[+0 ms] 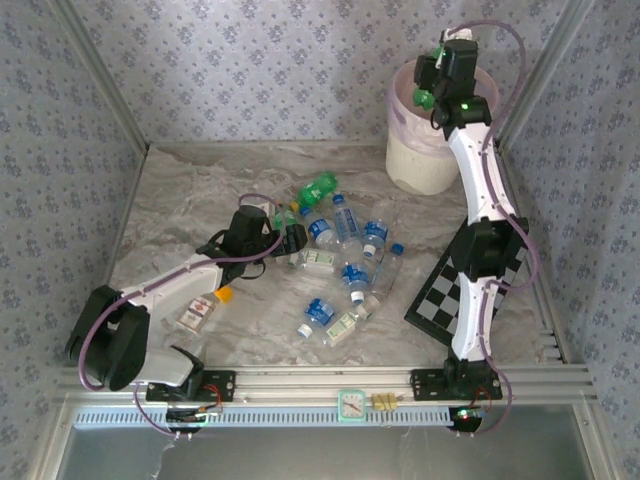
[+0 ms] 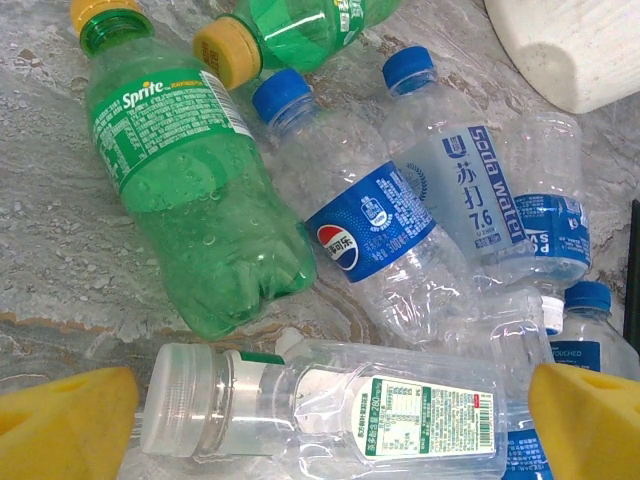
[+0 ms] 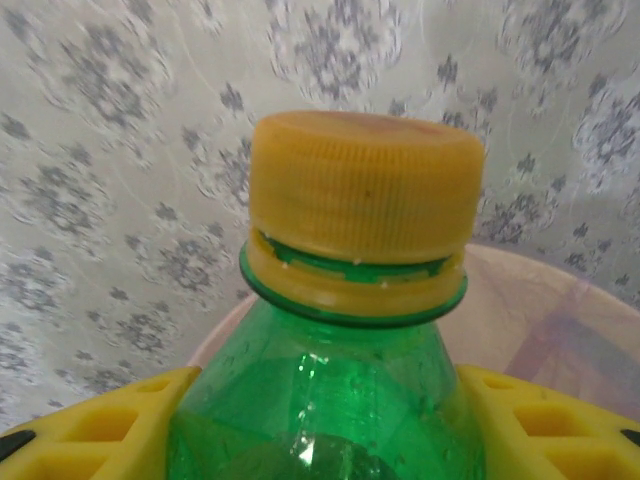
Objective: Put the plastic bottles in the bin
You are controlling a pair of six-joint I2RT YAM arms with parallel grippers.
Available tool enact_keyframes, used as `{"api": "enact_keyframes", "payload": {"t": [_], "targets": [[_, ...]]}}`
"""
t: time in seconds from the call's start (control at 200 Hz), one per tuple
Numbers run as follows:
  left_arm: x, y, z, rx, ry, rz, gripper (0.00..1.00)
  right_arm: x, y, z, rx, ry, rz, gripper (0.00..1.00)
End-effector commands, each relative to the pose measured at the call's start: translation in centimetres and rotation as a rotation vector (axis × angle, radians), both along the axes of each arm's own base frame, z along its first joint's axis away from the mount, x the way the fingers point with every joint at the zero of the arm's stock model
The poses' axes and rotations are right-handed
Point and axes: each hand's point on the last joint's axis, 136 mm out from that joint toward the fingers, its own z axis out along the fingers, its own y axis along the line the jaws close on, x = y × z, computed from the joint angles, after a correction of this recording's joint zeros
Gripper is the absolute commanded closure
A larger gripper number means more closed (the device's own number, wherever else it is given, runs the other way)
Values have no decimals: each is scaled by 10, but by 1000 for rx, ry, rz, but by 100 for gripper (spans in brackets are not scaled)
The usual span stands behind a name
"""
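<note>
1. Clamped between yellow fingers [image 3: 90,430] at the bottom of the right wrist frame: green bottle [image 3: 330,400], upright, yellow cap [image 3: 365,180] at centre.
2. Right gripper [image 3: 325,440] closed on that bottle just below the neck.
3. Behind it, lower right of that frame: pink-lined rim of the bin [image 3: 570,320].
4. Upper right of the top view: held bottle hanging over the bin's mouth.
5. Bottom of the left wrist frame: clear bottle [image 2: 330,410] with a white cap, lying on its side between two yellow pads [image 2: 60,425].
6. Left gripper [image 2: 325,440] spread wide, gripping nothing; contact between pads and bottle not clear.
7. Above the clear bottle, all lying on the marble table [image 2: 50,250]: Sprite bottle [image 2: 190,190] at left, Pepsi bottle [image 2: 360,230] in the middle, soda-water bottle [image 2: 470,190] at right.
8. Centre of the top view: other bottles [image 1: 340,270] scattered in a loose cluster, just right of the left gripper and reaching close to the bin.
9. Lower right of the top view: chessboard [image 1: 470,290] beside the right arm.
10. Lower left: orange-capped bottle with a red-and-white label [image 1: 197,313] near the left arm.
</note>
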Motion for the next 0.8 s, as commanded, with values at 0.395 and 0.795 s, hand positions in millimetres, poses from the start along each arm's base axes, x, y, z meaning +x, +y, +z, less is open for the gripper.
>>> {"api": "enact_keyframes", "payload": {"t": [0.395, 0.795], "targets": [[-1, -8, 16, -15, -19, -40, 0, 17, -17, -85, -25, 220, -33, 39], [-1, -6, 20, 11, -28, -48, 0, -8, -25, -27, -36, 136, -61, 0]]}}
